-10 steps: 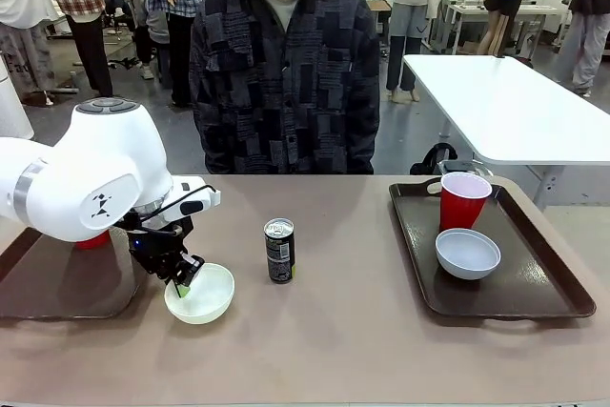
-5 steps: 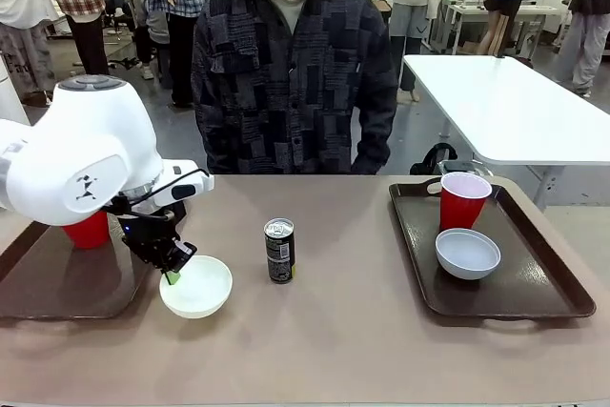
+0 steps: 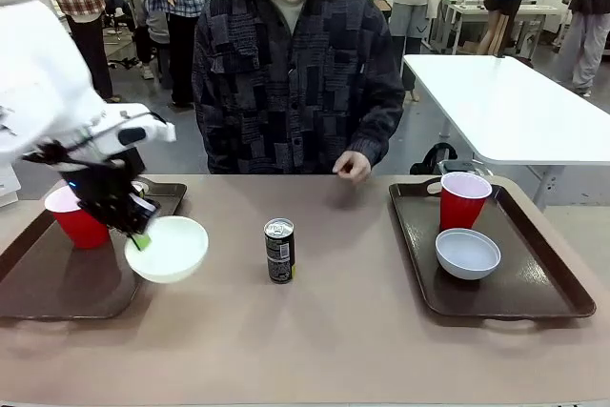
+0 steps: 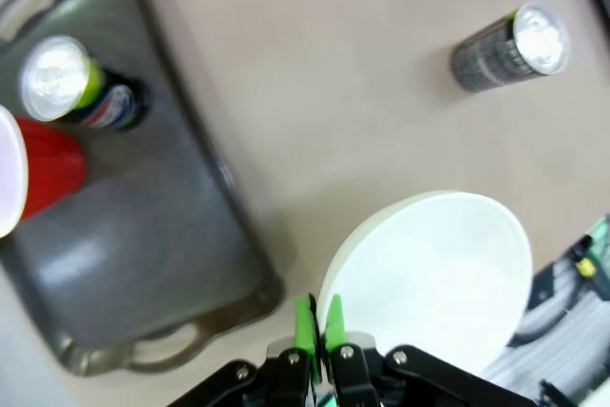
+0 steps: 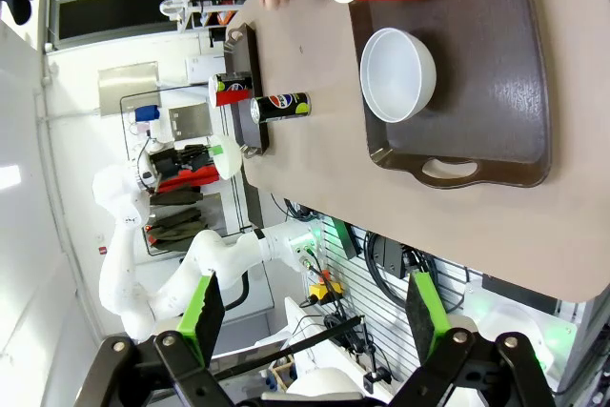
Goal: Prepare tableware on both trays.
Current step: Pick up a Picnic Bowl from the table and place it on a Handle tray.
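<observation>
held bowl [image 3: 168, 248]: white, lifted off the table and tilted, hanging over the right rim of the left tray [image 3: 57, 283]
left gripper [image 3: 139, 235]: fingers pressed together on the bowl's near-left rim; left wrist view shows the green pads [image 4: 332, 322] nearly touching with the rim pinched between them
left tray contents: red cup [image 3: 76, 217] at the far left in the front view; left wrist view adds a dark can [image 4: 84, 100] standing just beside that cup, which the arm mostly blocks from the front
loose can [image 3: 279, 251]: upright on the bare table, mid-table, between the two trays, well apart from the held bowl
right tray [image 3: 543, 278]: holds a red cup [image 3: 463, 200] at the far end and a second white bowl [image 3: 467, 253] just in front of it, close but contact hard to call
right gripper [image 5: 313, 304]: right wrist view, fingers spread wide, nothing between them, well off the table edge looking across the right tray
person's hand [image 3: 352, 166]: loosely closed, resting at the far table edge, right of centre
cut off: left arm body runs out of the front frame at top left; left tray's left end cropped
hard to make out: left wrist view is motion-blurred, can label probably blue and green, not readable
</observation>
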Motion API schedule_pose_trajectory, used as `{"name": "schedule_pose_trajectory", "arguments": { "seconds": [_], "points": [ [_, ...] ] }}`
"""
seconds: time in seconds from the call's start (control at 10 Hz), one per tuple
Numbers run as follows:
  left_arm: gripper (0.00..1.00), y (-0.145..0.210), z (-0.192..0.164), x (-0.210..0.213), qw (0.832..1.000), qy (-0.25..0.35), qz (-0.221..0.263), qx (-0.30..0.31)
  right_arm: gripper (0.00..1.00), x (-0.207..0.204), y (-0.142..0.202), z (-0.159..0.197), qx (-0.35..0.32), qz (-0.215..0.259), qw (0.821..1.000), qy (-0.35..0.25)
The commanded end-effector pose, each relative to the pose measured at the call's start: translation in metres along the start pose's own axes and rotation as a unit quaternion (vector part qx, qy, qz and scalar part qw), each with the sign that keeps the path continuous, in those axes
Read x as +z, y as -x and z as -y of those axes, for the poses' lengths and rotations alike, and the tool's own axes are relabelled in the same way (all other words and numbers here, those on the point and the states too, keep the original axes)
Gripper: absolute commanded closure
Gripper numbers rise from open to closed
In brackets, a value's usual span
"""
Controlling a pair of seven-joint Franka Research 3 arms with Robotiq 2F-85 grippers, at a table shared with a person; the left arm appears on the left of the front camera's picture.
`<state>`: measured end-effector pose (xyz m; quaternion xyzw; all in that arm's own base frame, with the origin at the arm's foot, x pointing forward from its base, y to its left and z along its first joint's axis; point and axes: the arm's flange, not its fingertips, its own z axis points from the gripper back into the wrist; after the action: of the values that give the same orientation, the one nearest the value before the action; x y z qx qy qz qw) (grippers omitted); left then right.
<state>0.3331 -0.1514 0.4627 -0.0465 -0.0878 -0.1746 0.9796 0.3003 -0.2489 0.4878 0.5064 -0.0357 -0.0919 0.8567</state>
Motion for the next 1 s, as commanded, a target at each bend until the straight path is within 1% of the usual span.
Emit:
{"name": "schedule_pose_trajectory", "arguments": {
  "seconds": [0.0,0.1,0.3,0.5,0.6,0.9],
  "points": [
    [1.0,0.019,-0.043,-0.011,1.0,-0.016,-0.009,-0.001,0.0,0.0,0.001,-0.001,0.004,-0.001,1.0,-0.004],
    [1.0,0.027,-0.062,-0.016,1.0,-0.02,-0.018,0.009,0.0,0.0,0.001,-0.001,0.004,-0.001,1.0,-0.004],
    [1.0,0.039,-0.106,-0.017,0.999,-0.021,-0.015,0.044,0.0,0.0,0.001,-0.001,0.004,-0.001,1.0,-0.004],
    [1.0,0.05,-0.134,-0.02,0.997,-0.02,-0.016,0.075,0.0,0.0,0.001,-0.001,0.004,-0.001,1.0,-0.004],
    [1.0,0.051,-0.143,-0.025,0.996,-0.02,-0.016,0.08,0.0,0.0,0.001,-0.001,0.004,-0.001,1.0,-0.004],
    [1.0,0.052,-0.143,-0.06,0.995,-0.044,0.0,0.095,0.0,0.0,0.001,-0.001,0.004,-0.001,1.0,-0.004]
  ]
}}
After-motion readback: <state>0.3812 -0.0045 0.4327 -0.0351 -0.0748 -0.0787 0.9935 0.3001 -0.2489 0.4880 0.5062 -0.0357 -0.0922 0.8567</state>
